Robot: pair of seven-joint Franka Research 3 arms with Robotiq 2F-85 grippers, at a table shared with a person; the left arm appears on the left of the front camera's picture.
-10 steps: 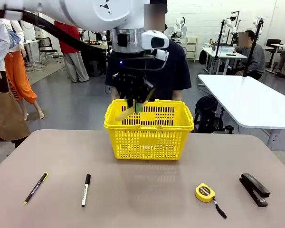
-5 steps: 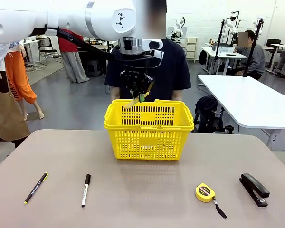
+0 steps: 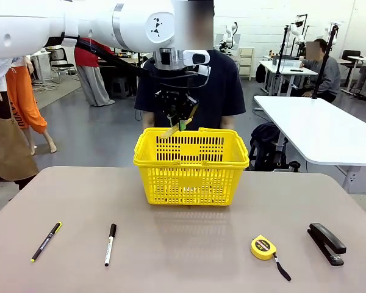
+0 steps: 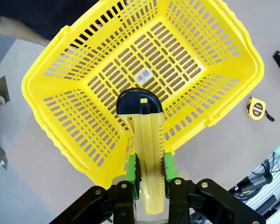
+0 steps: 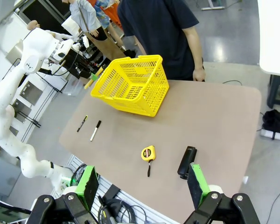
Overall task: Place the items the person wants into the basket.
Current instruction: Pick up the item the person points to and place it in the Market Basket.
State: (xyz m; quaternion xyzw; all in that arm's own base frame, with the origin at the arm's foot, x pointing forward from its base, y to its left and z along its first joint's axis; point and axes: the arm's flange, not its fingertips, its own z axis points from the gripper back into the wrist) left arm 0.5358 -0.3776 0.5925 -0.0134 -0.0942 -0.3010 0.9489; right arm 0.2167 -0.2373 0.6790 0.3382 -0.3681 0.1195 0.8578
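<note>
The left gripper hangs in the upper middle of the front view, just above the far rim of the basket, in front of the person. Its green pads are clamped on both sides of the knife, whose black end is seen against the basket's open inside in the left wrist view. The pen and the marker lie near each other on the table at lower left, well apart from the basket. The tape measure and the stapler lie at lower right. The right gripper sits high above the near table edge, its fingers spread wide with nothing between them.
</note>
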